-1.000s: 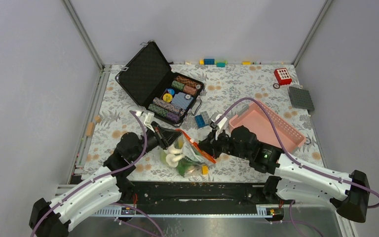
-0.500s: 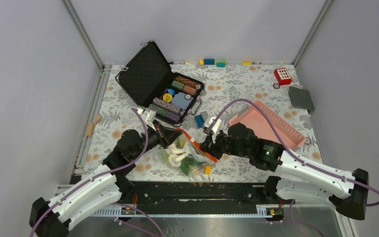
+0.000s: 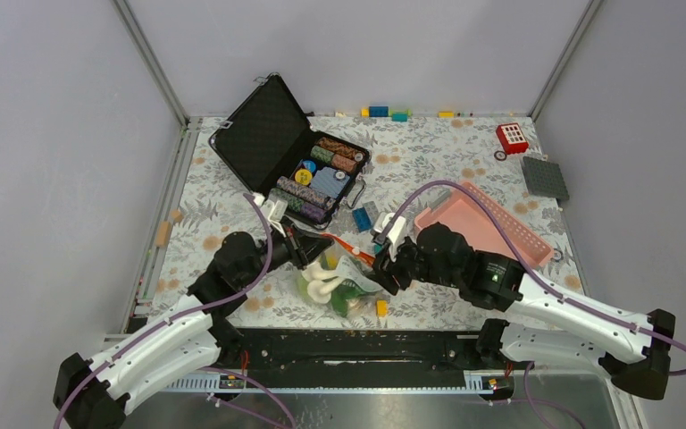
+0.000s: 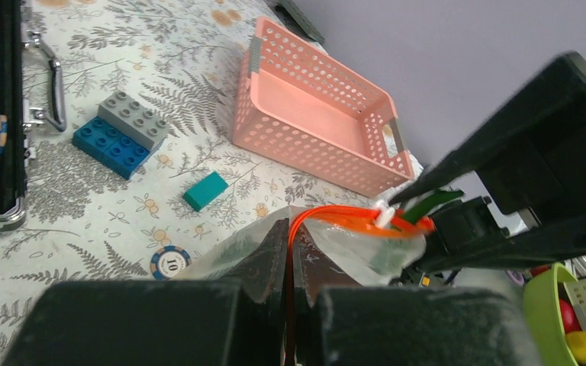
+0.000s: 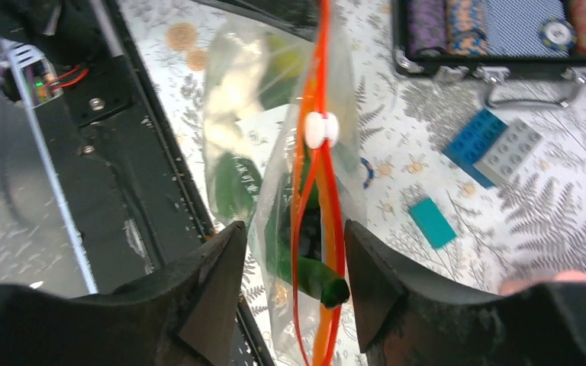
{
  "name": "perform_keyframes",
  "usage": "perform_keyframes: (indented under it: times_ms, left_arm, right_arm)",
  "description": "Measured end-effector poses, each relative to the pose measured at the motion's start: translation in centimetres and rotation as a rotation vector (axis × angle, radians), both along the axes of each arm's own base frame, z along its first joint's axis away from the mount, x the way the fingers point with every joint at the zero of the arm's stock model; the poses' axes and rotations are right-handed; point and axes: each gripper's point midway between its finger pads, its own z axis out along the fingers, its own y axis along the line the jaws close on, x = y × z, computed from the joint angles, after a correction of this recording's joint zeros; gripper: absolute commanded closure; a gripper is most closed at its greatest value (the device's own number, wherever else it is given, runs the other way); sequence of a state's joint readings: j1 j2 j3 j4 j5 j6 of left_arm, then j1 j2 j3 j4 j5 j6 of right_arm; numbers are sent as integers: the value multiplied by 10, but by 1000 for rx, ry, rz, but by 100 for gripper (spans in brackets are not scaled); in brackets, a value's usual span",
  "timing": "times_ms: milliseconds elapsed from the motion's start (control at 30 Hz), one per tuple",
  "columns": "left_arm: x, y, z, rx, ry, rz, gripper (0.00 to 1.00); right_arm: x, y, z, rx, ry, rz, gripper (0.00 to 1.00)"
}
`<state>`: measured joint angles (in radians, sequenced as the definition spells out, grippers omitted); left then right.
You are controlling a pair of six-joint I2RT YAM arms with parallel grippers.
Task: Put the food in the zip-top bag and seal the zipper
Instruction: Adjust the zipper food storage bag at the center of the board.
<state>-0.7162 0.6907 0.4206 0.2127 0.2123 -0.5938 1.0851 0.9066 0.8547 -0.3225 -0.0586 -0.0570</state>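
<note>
The clear zip-top bag (image 3: 339, 281) lies near the table's front edge between both arms, with white mushroom-like pieces and green food (image 3: 322, 284) inside. My left gripper (image 3: 311, 246) is shut on the far end of the orange-red zipper (image 4: 328, 216). The white slider (image 5: 320, 130) sits partway along the strip. My right gripper (image 5: 295, 252) stands open astride the bag's mouth, its fingers (image 5: 225, 267) apart on either side of the zipper (image 5: 322, 69). A long green pod (image 5: 313, 278) pokes out through the unsealed part of the mouth, between those fingers.
An open black case of poker chips (image 3: 295, 165) stands behind the left arm. Blue and grey bricks (image 3: 364, 214) and a pink basket (image 3: 491, 228) lie behind the right arm. A small yellow block (image 3: 380, 307) sits by the bag's near corner. A loose chip (image 4: 169, 261) lies nearby.
My right gripper has opened and let go of the zipper strip, staying astride the bag's mouth. The left gripper keeps its hold and has stayed in place.
</note>
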Motion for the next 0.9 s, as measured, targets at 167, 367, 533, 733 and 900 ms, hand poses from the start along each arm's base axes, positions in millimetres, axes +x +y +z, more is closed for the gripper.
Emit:
perform_keyframes:
  times_ms: [167, 367, 533, 733, 900]
  left_arm:
    - [-12, -7, 6, -2, -44, -90, 100]
    - [-26, -14, 10, -1, -88, -188, 100]
    - [-29, -14, 10, 3, -101, -201, 100]
    - [-30, -12, 13, 10, -131, -204, 100]
    - [-31, -13, 11, 22, -144, -218, 100]
  right_arm:
    - [14, -14, 7, 22, -1, -150, 31]
    - [23, -44, 45, 181, -34, -323, 19]
    - [20, -72, 59, 276, -24, -416, 21]
    - [9, -91, 36, 220, 56, -465, 23]
    - [1, -93, -2, 91, 132, -465, 24]
